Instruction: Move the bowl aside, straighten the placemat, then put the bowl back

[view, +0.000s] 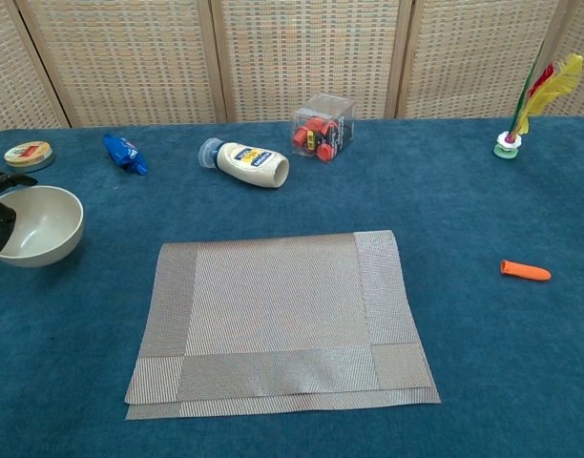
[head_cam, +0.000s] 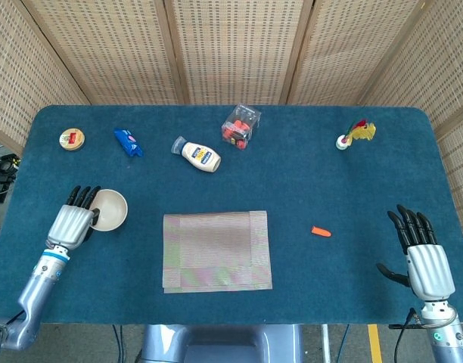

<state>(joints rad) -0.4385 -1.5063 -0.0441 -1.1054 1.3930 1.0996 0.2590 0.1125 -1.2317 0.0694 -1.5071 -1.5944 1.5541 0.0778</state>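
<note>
in the head view the whole desk [head_cam: 307, 174] with its blue cloth is seen from above. the left hand [head_cam: 71, 221] is at the left side of the desk and its dark fingers [head_cam: 83, 197] are wrapped over the left rim of the bowl [head_cam: 109, 209], so it holds the bowl. the bowl is well to the left of the placemat [head_cam: 217, 250], not on it. the placemat lies flat near the front middle of the desk, and a second layer shows along its lower and left edges. the right hand [head_cam: 421, 253] is at the front right corner, palm down, its fingers straight and apart, and it holds nothing. behind the placemat there are a white bottle [head_cam: 197, 155] lying on its side, a clear box [head_cam: 240, 126] with red pieces inside, a blue packet [head_cam: 128, 142] and a round tin [head_cam: 72, 139]. an orange piece [head_cam: 321, 231] lies to the right of the placemat, and a feather shuttlecock [head_cam: 355, 134] stands at the far right.

in the chest view the right hand does not show at all. of the left hand only dark fingers [view: 0, 221] appear at the left edge, over the rim of the bowl [view: 41, 225]. here the bowl is upright, and its inside is pale with nothing in it. the placemat [view: 281, 322] looks a little turned, and the doubled layer at its front edge is clearer.
</note>
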